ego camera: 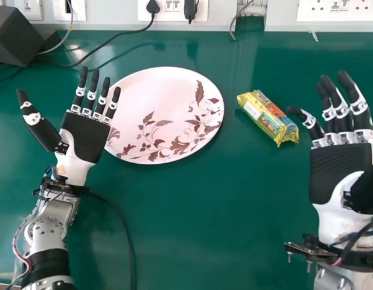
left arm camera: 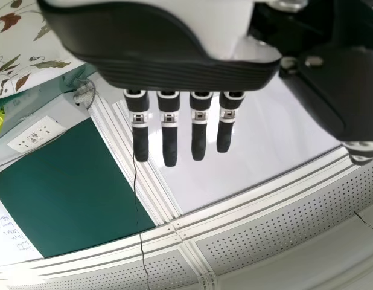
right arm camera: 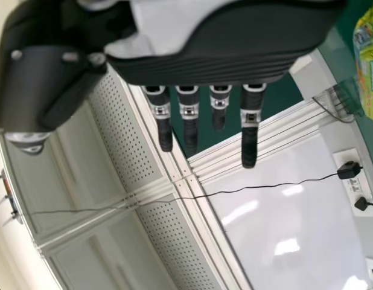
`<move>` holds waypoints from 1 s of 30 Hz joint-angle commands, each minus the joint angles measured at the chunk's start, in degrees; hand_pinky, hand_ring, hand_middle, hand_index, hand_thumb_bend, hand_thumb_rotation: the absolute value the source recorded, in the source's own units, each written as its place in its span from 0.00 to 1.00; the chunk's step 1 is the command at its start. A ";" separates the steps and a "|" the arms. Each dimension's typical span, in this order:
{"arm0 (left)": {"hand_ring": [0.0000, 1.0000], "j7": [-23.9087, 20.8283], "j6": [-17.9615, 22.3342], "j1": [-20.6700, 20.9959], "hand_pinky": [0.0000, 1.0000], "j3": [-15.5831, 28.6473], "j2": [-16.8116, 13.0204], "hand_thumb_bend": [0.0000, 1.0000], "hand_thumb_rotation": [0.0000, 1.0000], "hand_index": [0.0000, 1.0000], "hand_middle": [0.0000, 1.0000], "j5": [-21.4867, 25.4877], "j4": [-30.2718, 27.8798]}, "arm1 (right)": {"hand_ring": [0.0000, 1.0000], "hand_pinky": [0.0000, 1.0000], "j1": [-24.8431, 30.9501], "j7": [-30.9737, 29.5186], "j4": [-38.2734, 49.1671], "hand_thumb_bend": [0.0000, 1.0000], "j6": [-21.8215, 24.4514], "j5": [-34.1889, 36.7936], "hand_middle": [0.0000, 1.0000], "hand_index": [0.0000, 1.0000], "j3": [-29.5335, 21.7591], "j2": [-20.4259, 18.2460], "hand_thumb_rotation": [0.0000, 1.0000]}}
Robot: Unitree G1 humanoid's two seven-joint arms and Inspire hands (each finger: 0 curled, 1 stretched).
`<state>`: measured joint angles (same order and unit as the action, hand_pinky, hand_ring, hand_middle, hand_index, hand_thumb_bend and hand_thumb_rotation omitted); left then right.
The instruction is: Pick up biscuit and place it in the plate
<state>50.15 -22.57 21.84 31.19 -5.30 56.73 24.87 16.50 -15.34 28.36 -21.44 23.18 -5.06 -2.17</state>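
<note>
My right robot hand (ego camera: 340,172) is open, fingers loosely extended and holding nothing, just to the right of the yellow, printed, plastic-wrapped biscuit packet (ego camera: 268,117); the packet lies on the glossy green counter (ego camera: 192,229), between that hand and the round white plate with brown leaf patterns (ego camera: 165,109); my left robot hand (ego camera: 85,136) is also open, palm up at the plate's left side. I judge the step in hand to be the reach for the packet; I should turn my right palm down first, then bring thumb and fingers astride its narrow width, lined up with its slant; closing gently around the middle should keep the wrapper from skidding or the biscuits from cracking; a firm hold is worth checking before lifting; then a short move left, a low release well inside the rim.
</note>
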 commanded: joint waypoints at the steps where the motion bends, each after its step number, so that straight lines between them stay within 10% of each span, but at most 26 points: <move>1: 0.84 0.09 -0.44 -3.58 0.81 -0.23 1.58 1.00 0.70 0.91 0.90 -0.44 2.55 | 0.79 0.65 0.29 0.54 0.93 0.95 -0.42 -1.55 0.88 0.89 -0.10 0.67 0.27; 30: 0.83 0.34 -0.28 -2.85 0.78 -0.54 1.06 1.00 0.71 0.93 0.89 -0.74 3.24 | 0.79 0.65 -2.42 12.07 8.34 0.95 3.06 -31.17 0.86 0.87 -0.35 4.87 0.27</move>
<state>50.46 -22.47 22.66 31.00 -5.71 56.82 25.62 14.20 -3.57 35.49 -18.15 -7.51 -5.30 2.10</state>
